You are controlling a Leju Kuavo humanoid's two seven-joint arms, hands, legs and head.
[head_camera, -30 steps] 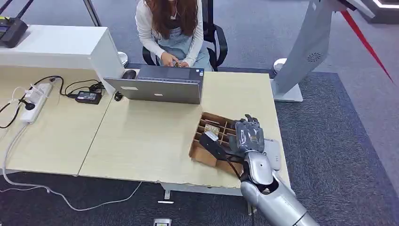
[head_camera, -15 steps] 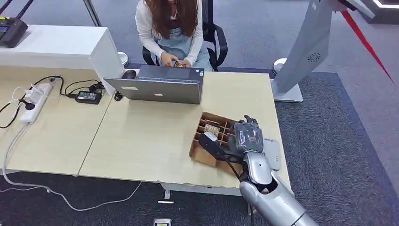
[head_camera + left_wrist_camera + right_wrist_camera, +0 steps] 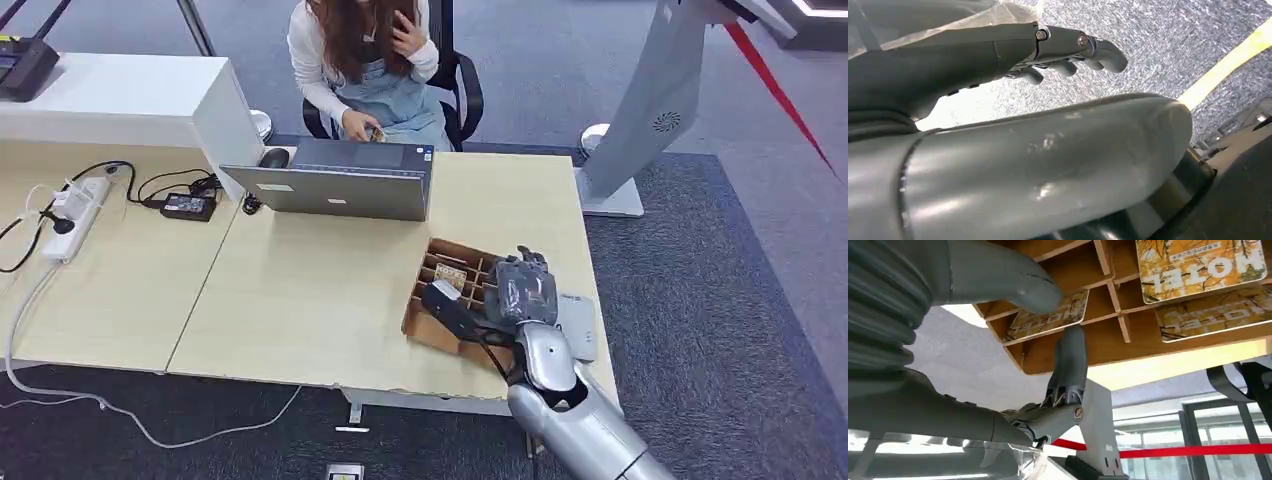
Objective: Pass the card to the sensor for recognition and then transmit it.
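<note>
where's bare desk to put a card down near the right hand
The widest bare patch is the wood left of the divided box, in front of the laptop. A second lies between the box and the desk's far edge. It is crowded on the desk's right side, where the right hand hovers over the box beside the grey sensor pad.

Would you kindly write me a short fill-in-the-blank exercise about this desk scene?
1. The right hand reaches into a wooden ____ of compartments.
2. The cards inside are printed with the word ____.
3. A person sits behind the open ____ on the desk.

Missing words: box; HOTEL; laptop
</note>
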